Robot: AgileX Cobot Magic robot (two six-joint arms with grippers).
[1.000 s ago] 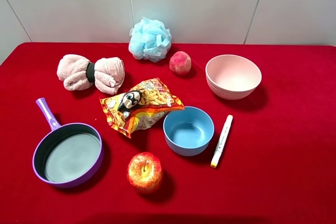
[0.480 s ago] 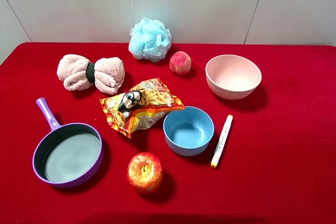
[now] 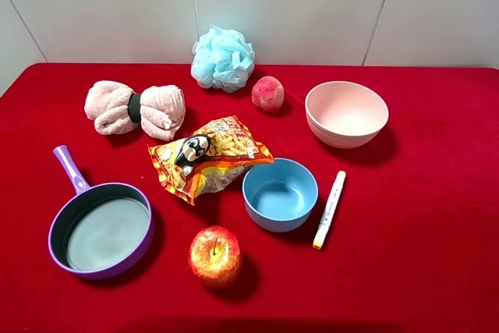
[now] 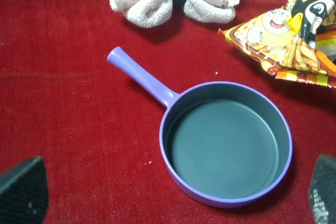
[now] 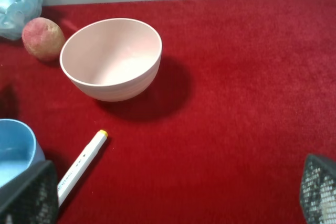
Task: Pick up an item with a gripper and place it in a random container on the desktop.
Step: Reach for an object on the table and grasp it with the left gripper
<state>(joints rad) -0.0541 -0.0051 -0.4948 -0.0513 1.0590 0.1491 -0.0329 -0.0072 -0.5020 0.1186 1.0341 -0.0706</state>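
On the flat tabletop covered in bright red velvety cloth (image 3: pixel 421 216), the crinkly orange-yellow-red snack bag with a cartoon face (image 3: pixel 209 163) lies untouched near the middle. It sits just beside the round blue bowl (image 3: pixel 279 196) and apart from the small purple frying pan with a grey inside (image 3: pixel 105 233), which stands empty toward the left front. I judge the task not yet begun: the grasp, the carry and the drop into the pan are all left to do. The high view gives the whole layout but shows neither arm. The left wrist view supplies that: the left gripper (image 4: pixel 172 192) hangs above the pan, its dark fingertips (image 4: pixel 21 190) spread wide with nothing between them and an edge of the bag nearby. The right wrist view shows the right gripper (image 5: pixel 173 192) likewise spread and empty, over bare cloth near the pale pink bowl (image 5: pixel 113 59) and the white marker pen (image 5: pixel 81 166). Bag and pan fall outside that view.
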